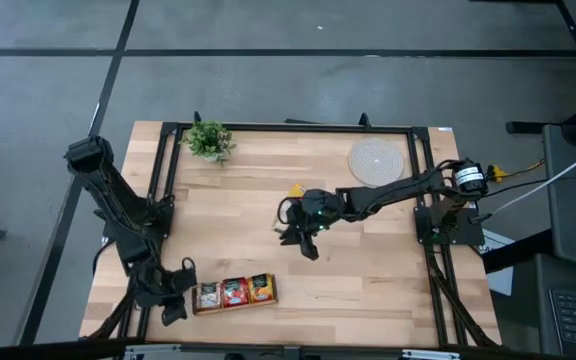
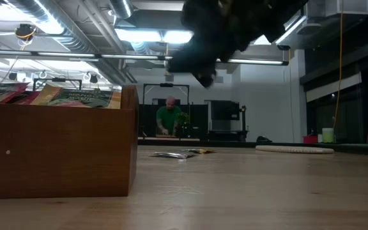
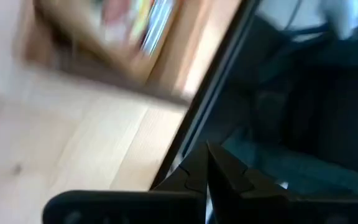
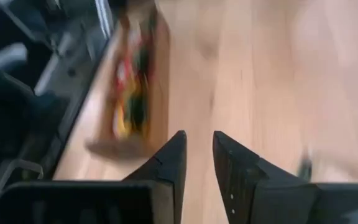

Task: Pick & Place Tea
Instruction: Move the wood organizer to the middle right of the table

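The long wooden tray (image 1: 233, 292) stands near the table's front edge, with red and yellow tea sachets (image 1: 234, 291) upright in its compartments (image 2: 56, 96). Loose tea lies flat on the table's middle: a yellow sachet (image 1: 295, 189) (image 2: 200, 151) and a pale one (image 2: 170, 155). My right gripper (image 1: 306, 245) (image 4: 199, 140) hangs above the table's middle, near the loose sachets, open by a narrow gap with nothing between its fingers. My left gripper (image 1: 175, 308) (image 3: 209, 152) is shut and empty beside the tray's left end, over the table's front left part.
A small green plant (image 1: 208, 140) stands at the far left and a round woven mat (image 1: 376, 160) lies at the far right. Black frame rails (image 1: 163, 180) run along the table's sides. A person (image 2: 169, 118) is far off in the room behind.
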